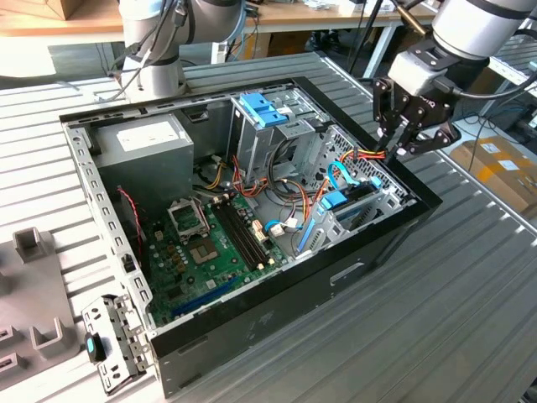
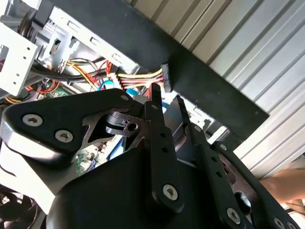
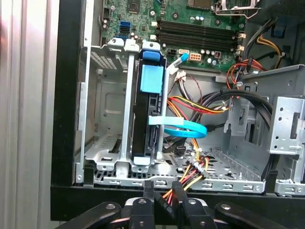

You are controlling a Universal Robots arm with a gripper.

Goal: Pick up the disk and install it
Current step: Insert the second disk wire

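While the case (image 1: 252,323) is lying open on its side on the bench, the arm is working at the rim on the exterior view's right, over the cage (image 3: 109,109).

The gripper (image 3: 163,193) is hanging just above that rim. Its fingers are sitting drawn close together and, as far as I can judge, empty, just above the plug (image 2: 165,78) of a yellow, red and black wire bundle.

The disk (image 3: 143,124) is standing on edge in a slot of the cage, held in its blue carrier (image 3: 152,78), with a blue cable curving across its side. It is not touching the gripper.

Handling judgement: the disk is looking stiff and fairly heavy for its size, with smooth metal faces that could slip, and it is likely sensitive to knocks. The carrier is thinner plastic and probably flexing under load. The best hold is looking to be across the two long edges of the carrier, clear of the label face and the connector end.
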